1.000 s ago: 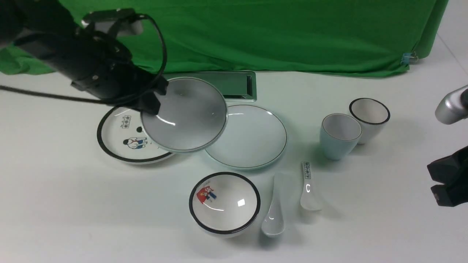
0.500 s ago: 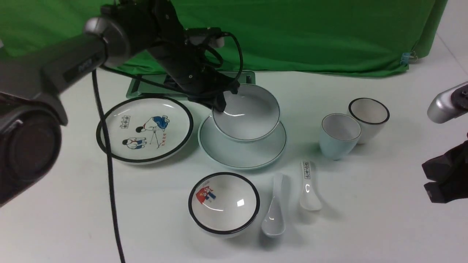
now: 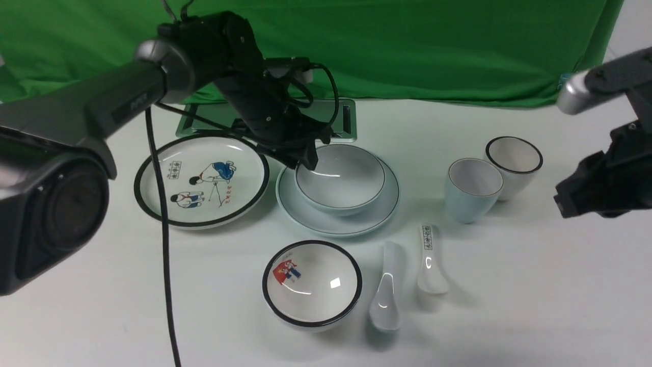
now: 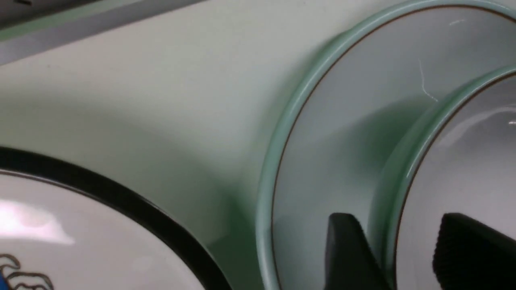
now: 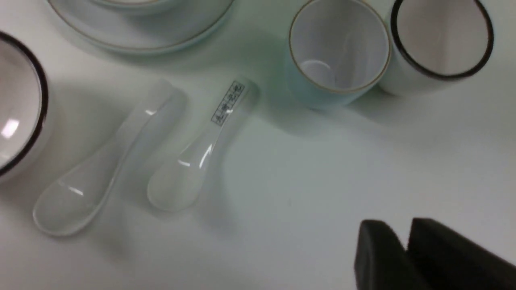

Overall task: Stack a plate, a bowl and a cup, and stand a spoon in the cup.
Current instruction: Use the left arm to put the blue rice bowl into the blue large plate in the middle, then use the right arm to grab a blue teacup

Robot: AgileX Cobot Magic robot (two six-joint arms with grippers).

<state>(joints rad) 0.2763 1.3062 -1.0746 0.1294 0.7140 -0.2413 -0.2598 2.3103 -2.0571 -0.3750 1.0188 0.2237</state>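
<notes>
The bowl (image 3: 340, 176) was seen set upright on the plate (image 3: 293, 201) at mid-bench (image 3: 509, 316). The left fingers (image 4: 346, 249) were spread open astride the bowl's rim, one outside, one inside. The cup (image 3: 471, 191) was stood to the right, and the spoon (image 3: 387, 285) was laid nearer the front. The right fingers (image 5: 379, 249) were held empty above the bench; whether they were parted could not be told.

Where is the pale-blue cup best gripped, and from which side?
Probably its rim wall, from above, one finger inside and one outside. The pale-blue cup stands upright, mouth open. The black-rimmed cup crowds its far right side, so pinch the near-left wall.
</notes>
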